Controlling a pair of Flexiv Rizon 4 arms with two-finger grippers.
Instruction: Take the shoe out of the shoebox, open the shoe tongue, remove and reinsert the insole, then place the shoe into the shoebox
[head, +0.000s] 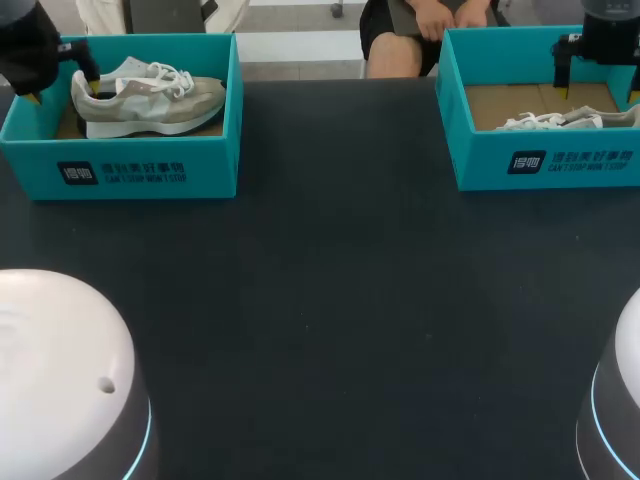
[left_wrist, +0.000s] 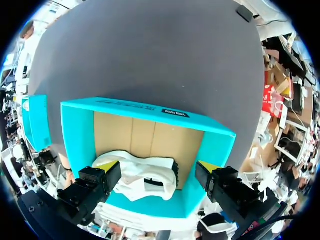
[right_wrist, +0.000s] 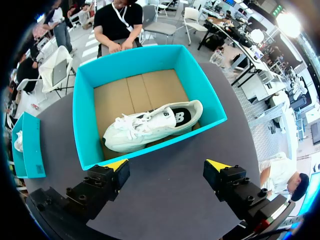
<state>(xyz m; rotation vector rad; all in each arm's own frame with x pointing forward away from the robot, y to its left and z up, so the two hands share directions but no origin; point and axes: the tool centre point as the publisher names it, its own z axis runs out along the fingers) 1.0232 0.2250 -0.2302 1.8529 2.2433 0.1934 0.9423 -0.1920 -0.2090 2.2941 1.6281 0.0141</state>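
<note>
Left gripper (left_wrist: 157, 170): hanging over the heel end of the beige sneaker (head: 150, 100), jaws spread wide and grasping nothing, one yellow tip sitting just beside the heel.
Beige sneaker: standing upright on its sole inside the left shoebox (head: 150, 170), white laces facing up.
Right gripper (right_wrist: 167, 165): hovering above the right shoebox (head: 540, 160), jaws released and holding nothing.
White sneaker (right_wrist: 150, 125): standing upright on its sole on the cardboard floor of the right shoebox, close to the wall nearest the robot.
Table (head: 330, 300): carrying both teal shoeboxes, open-topped, standing well apart at the far corners.
</note>
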